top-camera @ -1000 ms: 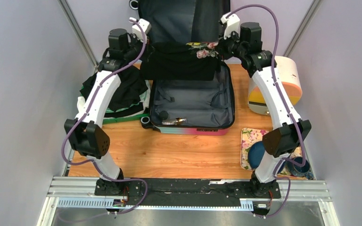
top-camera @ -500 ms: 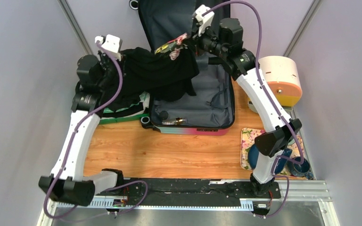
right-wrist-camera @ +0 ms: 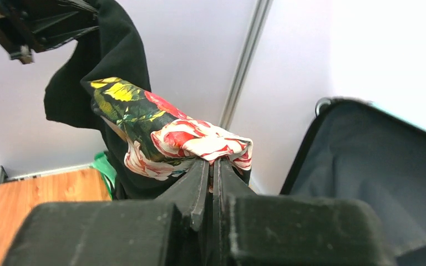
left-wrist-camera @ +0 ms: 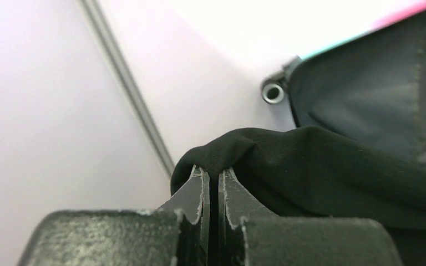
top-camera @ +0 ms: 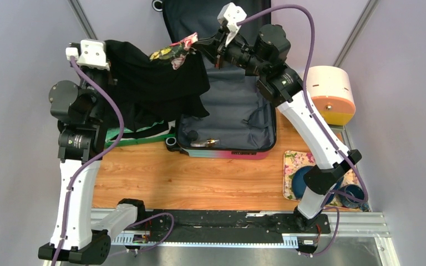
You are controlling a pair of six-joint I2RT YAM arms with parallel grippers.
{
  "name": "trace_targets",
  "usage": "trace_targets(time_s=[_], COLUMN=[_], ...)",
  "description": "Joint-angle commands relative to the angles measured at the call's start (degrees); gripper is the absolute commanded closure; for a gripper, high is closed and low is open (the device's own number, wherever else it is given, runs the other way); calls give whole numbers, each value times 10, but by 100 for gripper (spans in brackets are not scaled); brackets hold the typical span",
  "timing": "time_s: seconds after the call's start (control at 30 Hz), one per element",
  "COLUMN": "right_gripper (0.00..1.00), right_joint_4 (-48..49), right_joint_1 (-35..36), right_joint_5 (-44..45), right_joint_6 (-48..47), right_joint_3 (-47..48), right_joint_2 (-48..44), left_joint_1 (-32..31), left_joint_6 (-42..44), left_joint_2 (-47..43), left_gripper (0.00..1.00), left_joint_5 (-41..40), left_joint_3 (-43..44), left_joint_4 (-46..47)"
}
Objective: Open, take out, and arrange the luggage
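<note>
The luggage (top-camera: 238,124) lies open at the back middle of the table, its dark grey lining showing and its lid (top-camera: 199,22) standing against the rear wall. A black garment (top-camera: 155,83) with a floral panel (top-camera: 175,52) hangs stretched in the air over the suitcase's left side. My left gripper (top-camera: 110,54) is shut on its black corner (left-wrist-camera: 238,147), the fingers (left-wrist-camera: 199,188) pinching the cloth. At the other end my right gripper (top-camera: 197,41) is shut on the floral fabric (right-wrist-camera: 188,141), which bunches over its tips (right-wrist-camera: 213,162).
Under the hanging garment, a green tray (top-camera: 144,137) at the left holds a pile of dark clothes. A cream-and-orange round container (top-camera: 330,94) stands at the right. A floral tray (top-camera: 295,163) with blue cups sits front right. Small items (top-camera: 205,143) lie inside the suitcase.
Both arms have swung left and upward, carrying the garment from over the suitcase's rear edge toward the left side. Both grips have held.
</note>
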Motion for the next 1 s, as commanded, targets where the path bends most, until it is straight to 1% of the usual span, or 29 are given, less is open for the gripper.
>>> trace_targets(time_s=[0.0, 0.17, 0.2, 0.27, 0.33, 0.4, 0.43, 0.5, 0.53, 0.6, 0.67, 0.7, 0.73, 0.77, 0.83, 0.87, 0.93, 0.97], right_gripper=[100, 100, 100, 100, 100, 100, 100, 100, 100, 100, 100, 100, 100, 100, 100, 100, 100, 100], right_joint_4=[86, 101, 104, 116, 127, 135, 140, 144, 143, 150, 177, 188, 209, 220, 238, 246, 259, 261], right_joint_1=[14, 23, 25, 30, 37, 41, 43, 45, 44, 45, 44, 44, 43, 43, 44, 44, 44, 43], right_joint_5=[-7, -20, -22, -23, -22, -13, -11, 6, 11, 24, 42, 50, 59, 75, 87, 103, 110, 108], right_joint_6=[33, 49, 48, 52, 55, 57, 57, 66, 67, 66, 64, 63, 61, 60, 50, 46, 36, 30], right_joint_3=[32, 67, 69, 72, 88, 105, 112, 128, 145, 152, 151, 150, 154, 160, 178, 199, 219, 222], right_joint_2=[-21, 4, 9, 26, 51, 72, 95, 119, 144, 164, 189, 197, 217, 227, 265, 278, 311, 319], left_joint_1=[6, 6, 6, 6, 6, 6, 7, 13, 29, 54, 112, 131, 149, 180, 208, 234, 257, 272], left_joint_6=[59, 98, 121, 146, 167, 189, 197, 199, 191, 163, 128, 79, 57, 38, -15, -37, -100, -125], left_joint_2=[-4, 37, 40, 52, 68, 75, 80, 85, 96, 114, 150, 163, 186, 199, 227, 233, 259, 265], left_gripper=[100, 100, 100, 100, 100, 100, 100, 100, 100, 100, 100, 100, 100, 100, 100, 100, 100, 100], left_joint_5=[-75, -124, -126, -144, -154, -167, -171, -180, -181, -188, -184, -178, -170, -153, -123, -89, -48, -7], left_joint_3=[52, 113, 113, 106, 112, 95, 83, 49, 41, 33, 46, 53, 57, 60, 56, 36, 32, 21], left_joint_4=[73, 91, 115, 155, 163, 182, 209, 225, 229, 228, 218, 211, 206, 207, 221, 237, 247, 250])
